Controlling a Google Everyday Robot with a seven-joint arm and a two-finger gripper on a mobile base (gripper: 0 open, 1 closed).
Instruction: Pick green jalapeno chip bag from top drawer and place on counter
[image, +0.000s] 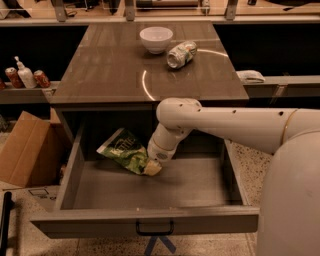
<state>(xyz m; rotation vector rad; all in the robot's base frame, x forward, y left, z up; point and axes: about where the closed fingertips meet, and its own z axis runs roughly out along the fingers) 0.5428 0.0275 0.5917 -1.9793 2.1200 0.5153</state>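
In the camera view, the gripper is hanging inside the open top drawer, near its middle. Its pale fingers are clamping the lower right end of the green jalapeno chip bag. The bag is sitting left of centre in the drawer. Its long axis is slanting from the back left down to the gripper, lettered face turned upward. The counter is lying just above the drawer's back.

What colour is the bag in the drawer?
The bag is green with white lettering, shown in the camera view. The gripper holds its lower right end in the drawer.
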